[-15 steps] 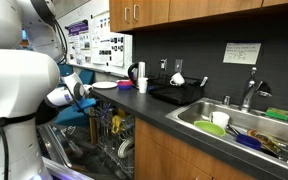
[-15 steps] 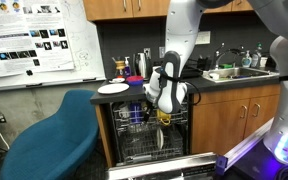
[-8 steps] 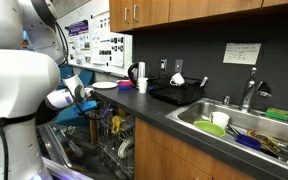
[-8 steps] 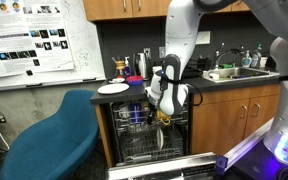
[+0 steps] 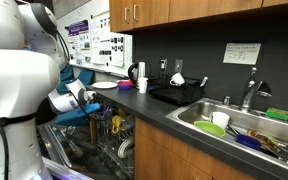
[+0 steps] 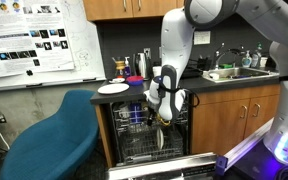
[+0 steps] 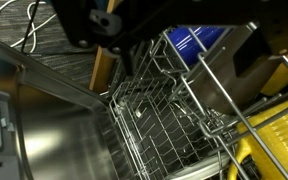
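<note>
The gripper (image 6: 165, 110) hangs at the center of an exterior view, just above the rack (image 7: 159, 125) of the open dishwasher (image 6: 149, 150). Its jaws stand wide open: in the wrist view they are dark blurs along the top edge, with nothing clearly between them. The rack fills the middle of that view and its wires there are mostly bare. A yellow mug (image 7: 269, 115) sits at the right and a blue item (image 7: 194, 40) at the upper middle. 1 plate (image 6: 113, 89) lies on the counter, and dishes fill the sink (image 5: 199, 112). The loading looks barely begun.
</note>
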Available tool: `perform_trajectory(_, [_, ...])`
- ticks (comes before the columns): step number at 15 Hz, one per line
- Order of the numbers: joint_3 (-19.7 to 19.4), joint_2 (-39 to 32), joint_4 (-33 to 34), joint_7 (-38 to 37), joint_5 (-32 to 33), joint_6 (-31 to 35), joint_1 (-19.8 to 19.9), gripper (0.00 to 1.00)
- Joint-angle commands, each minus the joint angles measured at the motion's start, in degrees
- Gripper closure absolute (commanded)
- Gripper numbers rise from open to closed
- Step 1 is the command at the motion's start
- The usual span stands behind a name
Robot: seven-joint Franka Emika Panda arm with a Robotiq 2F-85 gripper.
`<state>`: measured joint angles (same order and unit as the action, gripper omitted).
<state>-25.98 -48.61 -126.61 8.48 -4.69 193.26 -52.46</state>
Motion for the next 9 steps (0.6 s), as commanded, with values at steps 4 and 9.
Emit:
perform_trajectory(4, [-2.8,-3.8,3.1,0.0,-0.2,0.1,-1.6,0.0])
perform_trajectory(9, [-7.0,-6.4,6.8,0.8,0.1,-1.2,-2.9,0.0])
